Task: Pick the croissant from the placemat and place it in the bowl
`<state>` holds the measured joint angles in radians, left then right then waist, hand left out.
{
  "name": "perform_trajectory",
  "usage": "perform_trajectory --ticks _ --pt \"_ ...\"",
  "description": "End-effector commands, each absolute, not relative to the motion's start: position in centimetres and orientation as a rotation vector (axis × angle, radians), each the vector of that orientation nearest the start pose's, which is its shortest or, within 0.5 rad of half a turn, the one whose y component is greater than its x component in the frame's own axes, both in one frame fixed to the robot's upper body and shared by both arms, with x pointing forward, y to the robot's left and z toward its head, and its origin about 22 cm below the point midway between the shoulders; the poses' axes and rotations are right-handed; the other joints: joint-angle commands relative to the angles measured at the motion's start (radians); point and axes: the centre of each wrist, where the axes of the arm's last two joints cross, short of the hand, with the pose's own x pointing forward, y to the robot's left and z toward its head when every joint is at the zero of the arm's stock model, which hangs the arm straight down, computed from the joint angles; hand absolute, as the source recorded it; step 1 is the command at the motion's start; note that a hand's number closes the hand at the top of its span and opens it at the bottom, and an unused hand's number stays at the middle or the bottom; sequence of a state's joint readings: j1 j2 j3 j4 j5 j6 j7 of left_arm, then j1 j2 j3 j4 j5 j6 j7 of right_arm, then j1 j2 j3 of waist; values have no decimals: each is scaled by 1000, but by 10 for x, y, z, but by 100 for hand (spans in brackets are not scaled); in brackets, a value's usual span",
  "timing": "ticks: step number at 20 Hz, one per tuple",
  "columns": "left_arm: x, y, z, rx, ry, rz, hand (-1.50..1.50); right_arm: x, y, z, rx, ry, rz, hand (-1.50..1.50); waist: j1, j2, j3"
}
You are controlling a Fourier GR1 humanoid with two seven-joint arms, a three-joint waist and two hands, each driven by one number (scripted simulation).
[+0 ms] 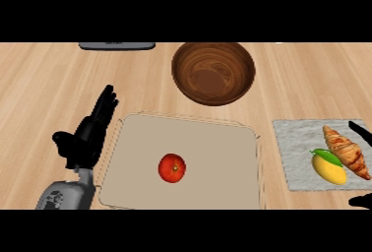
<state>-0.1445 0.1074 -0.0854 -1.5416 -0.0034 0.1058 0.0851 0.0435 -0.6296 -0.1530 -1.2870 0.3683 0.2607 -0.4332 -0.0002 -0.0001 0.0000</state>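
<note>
A golden-brown croissant (347, 151) lies on the grey placemat (298, 147) at the right, touching a yellow mango (329, 168) with a green leaf. The dark wooden bowl (213, 72) stands at the back centre and holds nothing. My left hand (88, 135) rests open at the left, fingers straight and pointing away, beside the beige tray. Only two black fingertips of my right hand (359, 131) show at the right edge, just right of the croissant, one above and one below it; whether it is open or shut does not show.
A beige tray (210, 142) with a raised rim fills the middle of the wooden counter, with a red tomato (172, 168) on it. A dark flat object (117, 46) lies at the back left edge.
</note>
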Motion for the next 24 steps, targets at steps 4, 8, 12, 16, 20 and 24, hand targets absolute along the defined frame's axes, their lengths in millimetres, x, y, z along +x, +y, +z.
perform_trajectory --ticks 4,8,12,16,20,24 --pt "265 225 19 84 -1598 -120 0 230 -429 4 -670 -1340 932 -150 6 1 0" --pt "293 221 45 41 -1595 -109 0 241 -445 6 -689 -1311 947 -150 2 1 0" --pt "256 219 25 55 -1597 -112 0 252 -447 4 -642 -1282 963 -150 5 0 0" --pt "275 206 29 56 -1591 -126 0 243 -449 -7 -609 -1283 1165 150 5 1 1" --pt "283 207 31 58 -1593 -95 0 245 -432 -32 -625 -1310 1267 150 5 3 1" --pt "273 215 35 64 -1594 -112 0 245 -435 -22 -586 -1335 1225 150 3 -1 0"
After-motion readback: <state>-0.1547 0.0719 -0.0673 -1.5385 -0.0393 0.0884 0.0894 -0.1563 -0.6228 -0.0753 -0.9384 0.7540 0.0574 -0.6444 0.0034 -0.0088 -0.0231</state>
